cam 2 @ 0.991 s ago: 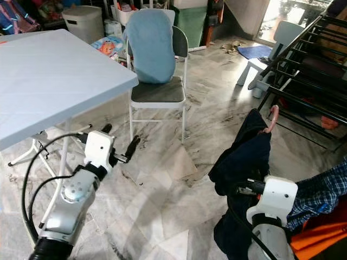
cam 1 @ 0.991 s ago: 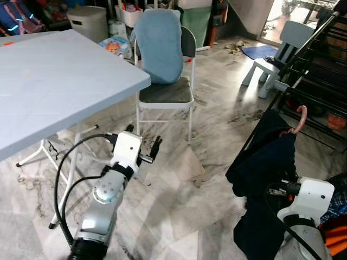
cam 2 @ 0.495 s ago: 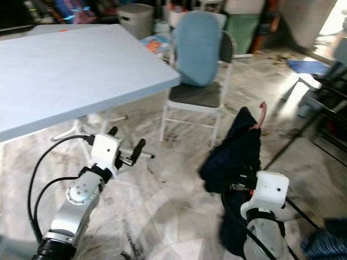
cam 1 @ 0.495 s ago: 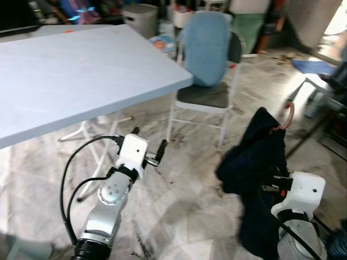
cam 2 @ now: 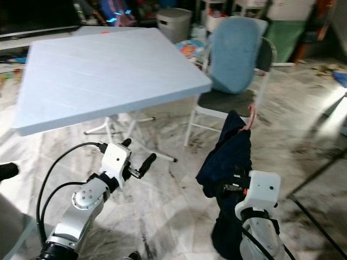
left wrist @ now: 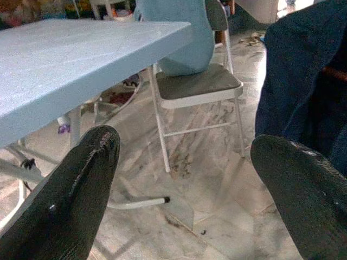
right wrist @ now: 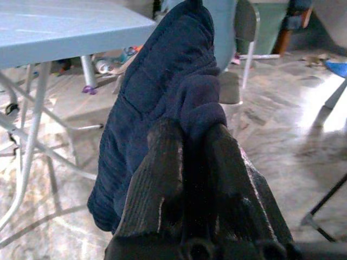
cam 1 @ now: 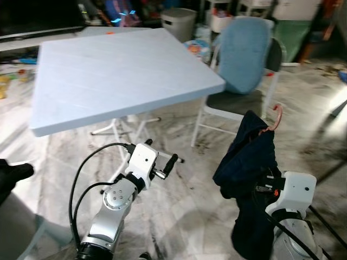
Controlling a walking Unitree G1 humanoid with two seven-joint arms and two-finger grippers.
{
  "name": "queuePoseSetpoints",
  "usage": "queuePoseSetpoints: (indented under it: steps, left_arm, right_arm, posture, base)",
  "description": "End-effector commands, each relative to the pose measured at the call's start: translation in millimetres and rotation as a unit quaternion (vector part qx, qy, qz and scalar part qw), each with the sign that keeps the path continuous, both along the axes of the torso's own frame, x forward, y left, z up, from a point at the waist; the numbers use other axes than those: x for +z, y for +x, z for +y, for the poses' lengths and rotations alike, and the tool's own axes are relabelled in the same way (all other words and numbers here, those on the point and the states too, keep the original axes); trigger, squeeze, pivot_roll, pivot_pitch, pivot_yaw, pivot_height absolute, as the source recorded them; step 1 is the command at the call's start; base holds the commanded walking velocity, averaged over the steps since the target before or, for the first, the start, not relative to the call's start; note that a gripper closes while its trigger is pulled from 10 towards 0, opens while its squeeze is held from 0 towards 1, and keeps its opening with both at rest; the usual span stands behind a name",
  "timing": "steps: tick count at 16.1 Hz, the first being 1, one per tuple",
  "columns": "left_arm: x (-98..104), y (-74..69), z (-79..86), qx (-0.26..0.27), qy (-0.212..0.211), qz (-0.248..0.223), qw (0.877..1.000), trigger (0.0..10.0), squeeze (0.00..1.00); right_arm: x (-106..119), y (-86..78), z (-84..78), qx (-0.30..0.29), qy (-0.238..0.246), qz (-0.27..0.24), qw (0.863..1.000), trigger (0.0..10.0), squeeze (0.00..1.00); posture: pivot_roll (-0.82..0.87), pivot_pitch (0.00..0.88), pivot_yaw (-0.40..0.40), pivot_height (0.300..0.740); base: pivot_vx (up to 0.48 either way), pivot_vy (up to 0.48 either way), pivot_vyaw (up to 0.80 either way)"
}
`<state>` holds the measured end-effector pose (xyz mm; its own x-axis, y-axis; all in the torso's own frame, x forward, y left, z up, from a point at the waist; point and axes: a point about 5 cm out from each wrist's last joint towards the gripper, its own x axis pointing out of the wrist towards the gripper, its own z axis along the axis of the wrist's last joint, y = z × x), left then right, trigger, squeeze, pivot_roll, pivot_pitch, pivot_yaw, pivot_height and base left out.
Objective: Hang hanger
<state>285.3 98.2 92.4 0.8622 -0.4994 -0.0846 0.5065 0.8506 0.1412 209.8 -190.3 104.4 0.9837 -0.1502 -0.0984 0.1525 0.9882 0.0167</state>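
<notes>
Navy garment on its pink hanger, lower right, is clamped in the right gripper; left gripper fingers apart. Carrying step; next, find a rail.

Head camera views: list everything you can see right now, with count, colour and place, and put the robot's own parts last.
folding table: one, light blue top on white legs, ahead on the robot's left.
chair: one, white frame with a dark seat, right of the table.
cushion: one, light blue, leaning on the chair's back.
garment: one, dark navy, draped on a hanger in front of the right arm.
hanger: one, pink hook sticking out above the garment.
bin: one, pale grey with a lid, far behind the table.
floor: grey marbled tiles.
left gripper: black fingers apart, empty, below the table edge.
right gripper: black fingers pinched on the garment.
</notes>
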Motion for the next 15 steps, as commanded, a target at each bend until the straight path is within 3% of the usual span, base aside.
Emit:
queuePoseSetpoints:
  steps: [1,4,8,11,13,15]
  left_arm:
    - [-1.6,3.5,4.6,0.009,0.001,0.012,1.0,10.0,0.0]
    - [-11.2,7.8,12.6,0.029,-0.015,0.063,0.997,10.0,0.0]
    - [-14.8,13.8,12.9,-0.004,0.001,0.073,0.997,10.0,0.0]
    - [-13.9,22.3,9.8,-0.005,-0.024,0.115,0.993,10.0,0.0]
    - [-8.8,21.0,6.4,-0.035,-0.013,0.097,0.995,10.0,0.0]
    - [-3.7,19.2,5.7,-0.006,-0.035,0.08,0.996,10.0,0.0]
  right_arm:
    - [17.5,3.5,0.5,0.004,-0.002,-0.038,0.999,10.0,0.0]
    - [17.1,3.0,1.4,0.003,0.004,-0.037,0.999,10.0,0.0]
    - [16.4,7.4,2.7,0.006,0.006,-0.04,0.999,10.0,0.0]
    - [19.3,12.1,0.3,0.003,0.002,-0.05,0.999,10.0,0.0]
    - [20.8,10.7,-1.2,-0.003,0.013,-0.06,0.998,10.0,0.0]
    - [22.6,7.1,-3.4,-0.006,0.007,-0.064,0.998,10.0,0.0]
  posture:
    - [0.04,0.0,-0.048,0.74]
    - [0.05,0.0,-0.047,0.74]
    - [0.05,0.0,-0.043,0.74]
    - [0.06,0.0,-0.046,0.74]
    - [0.07,0.0,-0.055,0.74]
    - [0.08,0.0,-0.059,0.74]
  base:
    - [0.0,0.0,0.8]
    - [0.0,0.0,0.8]
    - [0.0,0.0,0.8]
    - [0.0,0.0,0.71]
    - [0.0,0.0,0.0]
    - [0.0,0.0,0.0]
